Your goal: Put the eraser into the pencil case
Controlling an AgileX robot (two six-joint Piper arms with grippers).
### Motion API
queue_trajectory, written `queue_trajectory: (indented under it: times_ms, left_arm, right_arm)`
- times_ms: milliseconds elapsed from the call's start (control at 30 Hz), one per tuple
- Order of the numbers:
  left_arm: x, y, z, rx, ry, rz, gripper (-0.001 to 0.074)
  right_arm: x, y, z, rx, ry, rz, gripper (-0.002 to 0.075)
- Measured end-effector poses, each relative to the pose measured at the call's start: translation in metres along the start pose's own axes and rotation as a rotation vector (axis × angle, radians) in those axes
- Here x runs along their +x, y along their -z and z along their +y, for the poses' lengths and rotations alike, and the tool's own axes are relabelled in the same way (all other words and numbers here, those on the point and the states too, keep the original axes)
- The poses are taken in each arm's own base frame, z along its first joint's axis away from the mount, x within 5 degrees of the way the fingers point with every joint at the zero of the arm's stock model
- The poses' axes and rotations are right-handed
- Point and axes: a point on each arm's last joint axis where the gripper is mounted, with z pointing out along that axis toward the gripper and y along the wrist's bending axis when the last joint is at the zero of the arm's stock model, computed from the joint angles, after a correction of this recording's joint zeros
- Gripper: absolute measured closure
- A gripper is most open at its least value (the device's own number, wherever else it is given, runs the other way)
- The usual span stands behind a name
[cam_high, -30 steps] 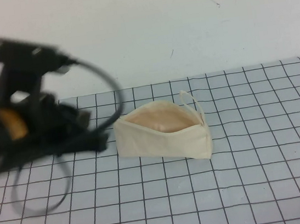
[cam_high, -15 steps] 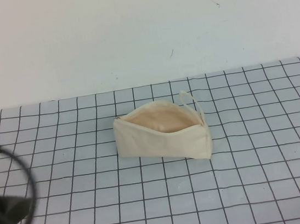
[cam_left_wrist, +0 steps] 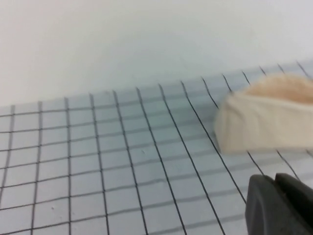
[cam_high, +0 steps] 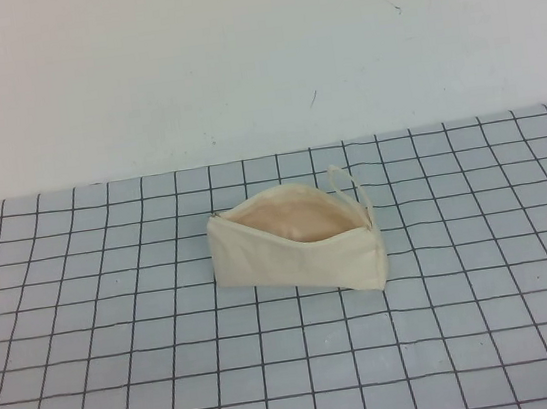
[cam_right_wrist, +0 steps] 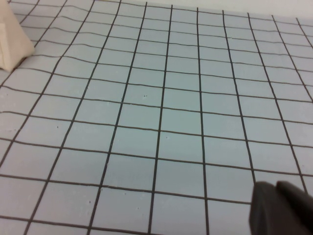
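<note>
Off the left edge of the worktop, out of the high view, the left gripper (cam_left_wrist: 279, 205) shows only in its own wrist camera as a dark tip low in the corner, with the grid mat (cam_high: 96, 389) under it and the pencil case (cam_left_wrist: 266, 120) near; whether its fingers are parted or closed I cannot tell. A second ago that arm stood over the left side of the mat, just beside the pouch; half a second ago it was down at the near left corner; now it is gone from the high view. I judge this a retreat after a drop.

The right gripper (cam_right_wrist: 283, 208) is likewise one dark tip over bare grid toward the right side, fingers unreadable, with a corner of the pouch at the frame's edge.

Count: one pencil case (cam_high: 297, 245), near the middle of the worktop toward the far edge, mouth open, peach lining showing, loop strap at its right end. Erasers in sight: none. It may lie inside the pouch, hidden by the front wall, so the task looks probably done but unconfirmed.
</note>
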Motion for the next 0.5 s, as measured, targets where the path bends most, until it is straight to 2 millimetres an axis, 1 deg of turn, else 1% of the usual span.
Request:
queue_trajectory:
  times_ms: [133, 233, 333, 400, 500]
  left_arm:
    - [0.033, 0.003, 0.007, -0.081, 0.09, -0.154, 0.0736]
    - [0.062, -0.001, 0.011, -0.139, 0.138, -0.218, 0.0736]
    - [0.087, -0.004, 0.015, -0.183, 0.194, -0.257, 0.0736]
    - [0.099, -0.007, 0.016, -0.201, 0.219, -0.254, 0.0736]
    - [0.107, -0.008, 0.016, -0.217, 0.226, -0.201, 0.0736]
  right_arm:
    - [0.0, 0.0, 0.0, 0.0, 0.0, 0.0, 0.0727]
    - [0.0, 0.0, 0.0, 0.0, 0.0, 0.0, 0.0727]
    - [0.0, 0.0, 0.0, 0.0, 0.0, 0.0, 0.0727]
    - [0.0, 0.0, 0.0, 0.0, 0.0, 0.0, 0.0727]
    - [0.0, 0.0, 0.0, 0.0, 0.0, 0.0, 0.0727]
